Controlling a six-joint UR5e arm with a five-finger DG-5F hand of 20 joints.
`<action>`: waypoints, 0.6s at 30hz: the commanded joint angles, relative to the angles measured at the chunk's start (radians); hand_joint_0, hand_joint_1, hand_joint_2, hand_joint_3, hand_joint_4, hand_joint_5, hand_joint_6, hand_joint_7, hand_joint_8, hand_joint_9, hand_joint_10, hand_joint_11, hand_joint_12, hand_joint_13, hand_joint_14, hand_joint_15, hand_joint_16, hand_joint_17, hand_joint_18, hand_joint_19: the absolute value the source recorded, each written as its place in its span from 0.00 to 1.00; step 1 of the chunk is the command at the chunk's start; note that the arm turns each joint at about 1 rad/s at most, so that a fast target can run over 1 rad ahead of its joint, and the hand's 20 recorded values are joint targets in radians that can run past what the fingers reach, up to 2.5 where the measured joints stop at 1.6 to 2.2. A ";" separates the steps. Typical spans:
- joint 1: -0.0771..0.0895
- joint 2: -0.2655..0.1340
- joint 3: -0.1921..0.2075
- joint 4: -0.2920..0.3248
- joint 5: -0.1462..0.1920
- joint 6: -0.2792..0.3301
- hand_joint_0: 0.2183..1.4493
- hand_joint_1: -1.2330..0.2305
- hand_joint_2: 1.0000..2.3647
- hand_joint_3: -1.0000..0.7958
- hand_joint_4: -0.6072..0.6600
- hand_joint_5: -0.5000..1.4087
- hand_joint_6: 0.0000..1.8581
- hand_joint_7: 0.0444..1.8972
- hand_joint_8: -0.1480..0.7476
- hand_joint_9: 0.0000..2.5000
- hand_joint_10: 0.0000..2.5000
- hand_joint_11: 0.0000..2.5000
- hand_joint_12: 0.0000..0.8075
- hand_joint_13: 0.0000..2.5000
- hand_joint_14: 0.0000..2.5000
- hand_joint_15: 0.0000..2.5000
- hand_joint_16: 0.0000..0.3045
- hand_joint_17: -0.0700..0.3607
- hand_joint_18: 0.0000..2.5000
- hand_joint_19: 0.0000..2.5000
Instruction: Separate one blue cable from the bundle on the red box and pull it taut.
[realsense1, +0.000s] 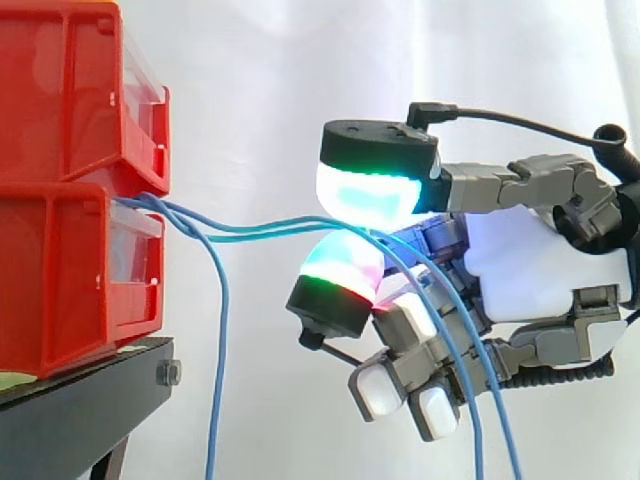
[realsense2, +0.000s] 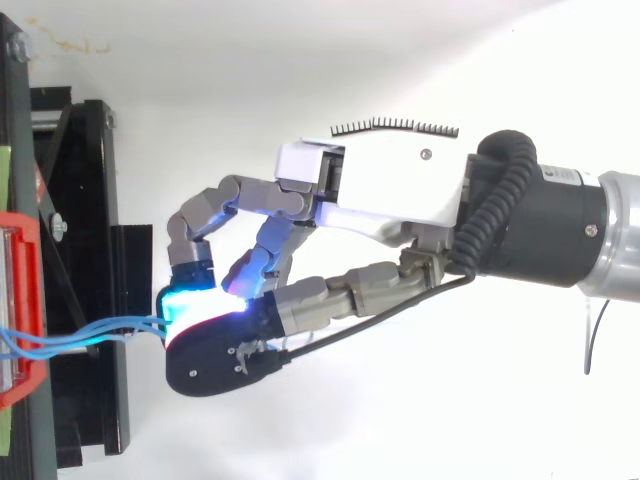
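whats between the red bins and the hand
In the side view, thin blue cables span the gap from the stacked red plastic bins to the hand; one strand hangs down partway.

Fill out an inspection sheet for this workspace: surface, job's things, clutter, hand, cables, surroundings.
Surface: a black stand carries two stacked red bins.
Job's things: blue cables come out at the front where the two bins meet.
Clutter: nothing seen.
Hand: the hand is level with the lower bin and apart from it; two glowing pads pinch the blue cables.
Cables: what look like two strands run nearly straight from bin to pinch, with a slight sag; one loose strand hangs down beside the stand; more droop past the hand.
Surroundings: a white curtain hangs behind.
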 joint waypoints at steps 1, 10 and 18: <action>0.000 0.000 0.000 -0.011 -0.001 0.004 0.29 0.46 0.01 0.47 0.64 0.22 0.42 0.63 0.57 0.47 0.01 0.27 0.53 0.39 0.01 0.22 0.18 0.45 0.37 0.24; 0.000 0.000 0.000 -0.013 0.000 0.004 0.29 0.48 0.01 0.48 0.66 0.24 0.39 0.67 0.55 0.49 0.01 0.23 0.52 0.40 0.01 0.20 0.19 0.46 0.38 0.24; 0.000 -0.002 0.000 -0.013 0.000 0.004 0.29 0.50 0.01 0.47 0.65 0.24 0.39 0.67 0.57 0.50 0.01 0.25 0.54 0.40 0.01 0.20 0.19 0.47 0.38 0.23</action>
